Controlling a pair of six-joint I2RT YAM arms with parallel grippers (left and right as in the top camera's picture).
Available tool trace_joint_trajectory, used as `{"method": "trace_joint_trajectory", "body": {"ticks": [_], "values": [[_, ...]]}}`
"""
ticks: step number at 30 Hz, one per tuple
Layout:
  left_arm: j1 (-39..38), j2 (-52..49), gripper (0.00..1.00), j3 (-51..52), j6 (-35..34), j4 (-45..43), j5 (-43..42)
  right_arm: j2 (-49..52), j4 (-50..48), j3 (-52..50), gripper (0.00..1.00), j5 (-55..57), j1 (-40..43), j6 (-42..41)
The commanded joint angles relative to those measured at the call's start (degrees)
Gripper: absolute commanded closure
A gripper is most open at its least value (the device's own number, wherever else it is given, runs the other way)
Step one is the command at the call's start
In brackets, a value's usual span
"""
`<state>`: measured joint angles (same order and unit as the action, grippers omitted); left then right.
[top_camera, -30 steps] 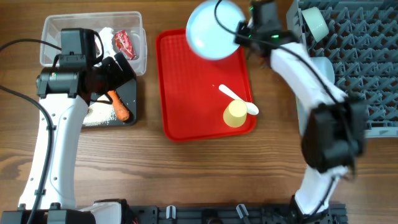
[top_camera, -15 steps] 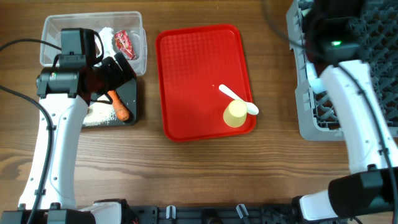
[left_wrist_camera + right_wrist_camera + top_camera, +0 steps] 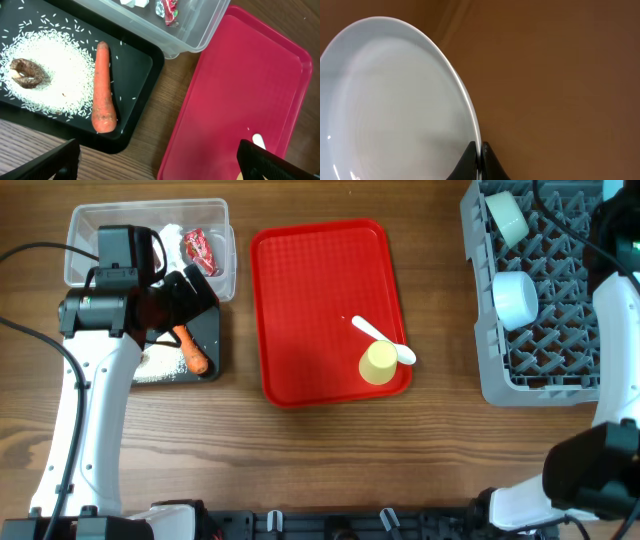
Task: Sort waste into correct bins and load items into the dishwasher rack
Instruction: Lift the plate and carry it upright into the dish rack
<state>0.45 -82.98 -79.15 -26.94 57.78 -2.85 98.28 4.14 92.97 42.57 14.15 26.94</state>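
Overhead, large grey plastic lattice dishwasher rack (image 3: 540, 350): carries the pale green bowl (image 3: 508, 218) and light blue bowl (image 3: 516, 297); no plate is seated in it.
Flat red serving tray (image 3: 320, 310): a second ago the plate hung over its top edge, and that corner is now bare. The small yellow cup (image 3: 379, 363) and white plastic spoon (image 3: 383, 340) are left to load.
Clear rectangular plastic tub (image 3: 90, 225): small red wrapper (image 3: 199, 248) and crumpled white tissue (image 3: 172, 232), partly behind my left arm.
Black shallow rectangular tray (image 3: 135, 80): orange carrot piece (image 3: 102, 85), white rice grains (image 3: 55, 75), small brown food lump (image 3: 27, 72). Waste looks sorted.
Pale blue round plate (image 3: 395, 110): almost gone from overhead, a sliver still showing at the top right edge. Its rim is pinched in my right gripper (image 3: 480, 159). Judged in transit to the rack.
Left gripper (image 3: 160, 162): fingers spread wide, empty.
Hidden: only brown blur behind the plate, so I cannot tell its place relative to the rack.
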Motion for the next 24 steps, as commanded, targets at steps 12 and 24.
{"method": "trace_joint_trajectory", "body": {"ticks": [12,24], "values": [[-0.24,-0.28,0.00,-0.68,-0.52,-0.13,1.01,12.57,-3.98,0.17,0.96,-9.31,-0.04,15.10],[-0.24,-0.28,0.00,-0.68,-0.52,-0.13,0.98,14.67,-2.86,0.17,0.96,-13.11,-0.04,14.88]]}}
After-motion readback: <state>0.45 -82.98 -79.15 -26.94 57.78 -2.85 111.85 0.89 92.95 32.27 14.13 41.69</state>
